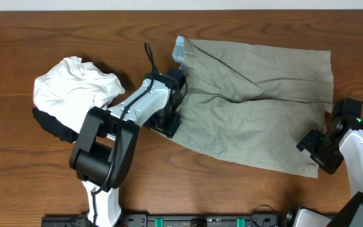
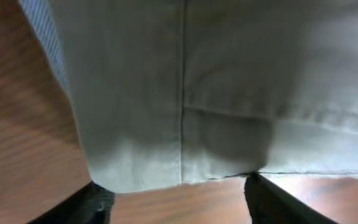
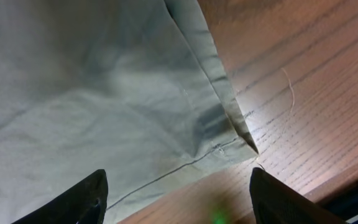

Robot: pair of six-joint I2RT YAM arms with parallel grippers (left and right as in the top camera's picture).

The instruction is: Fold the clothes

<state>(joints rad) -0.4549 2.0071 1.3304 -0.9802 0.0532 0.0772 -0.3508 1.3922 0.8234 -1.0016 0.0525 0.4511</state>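
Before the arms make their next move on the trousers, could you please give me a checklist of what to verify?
1. Is the left tool open: ok, its fingers stand apart at the left edge of the trousers.
2. Is the right tool open: ok, the near right corner lies just ahead of it.
3. Cloth between the left fingers: cannot tell, the edge lies right at the fingertips.
4. Trousers flat: not ok, creases run across the middle.
5. Is the white garment clear of the trousers: ok, it lies apart on the table.
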